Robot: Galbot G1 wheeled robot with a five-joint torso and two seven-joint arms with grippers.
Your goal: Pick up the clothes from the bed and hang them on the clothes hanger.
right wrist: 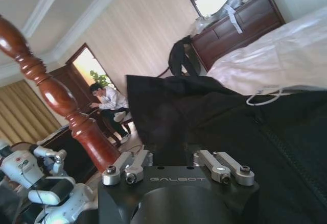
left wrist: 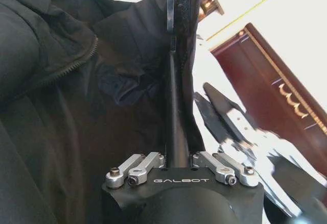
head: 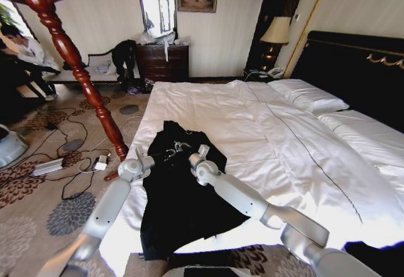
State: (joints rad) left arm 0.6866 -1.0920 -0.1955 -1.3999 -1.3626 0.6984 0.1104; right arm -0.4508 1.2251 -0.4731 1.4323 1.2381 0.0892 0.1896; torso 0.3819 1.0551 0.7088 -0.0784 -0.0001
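clothes hanger [head: 69, 53] bare, nothing hung | left hand [head: 140, 161] at jacket's left edge, fingers pinched on fabric | clothes' upper part raised off bed [head: 265, 138], rest lying near corner | right hand [head: 201, 157] on jacket's upper part, grip: cannot tell | hanging remains

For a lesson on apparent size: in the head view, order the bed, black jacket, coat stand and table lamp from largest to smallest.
1. Bed
2. Black jacket
3. Coat stand, though nearness to the camera inflates it
4. Table lamp
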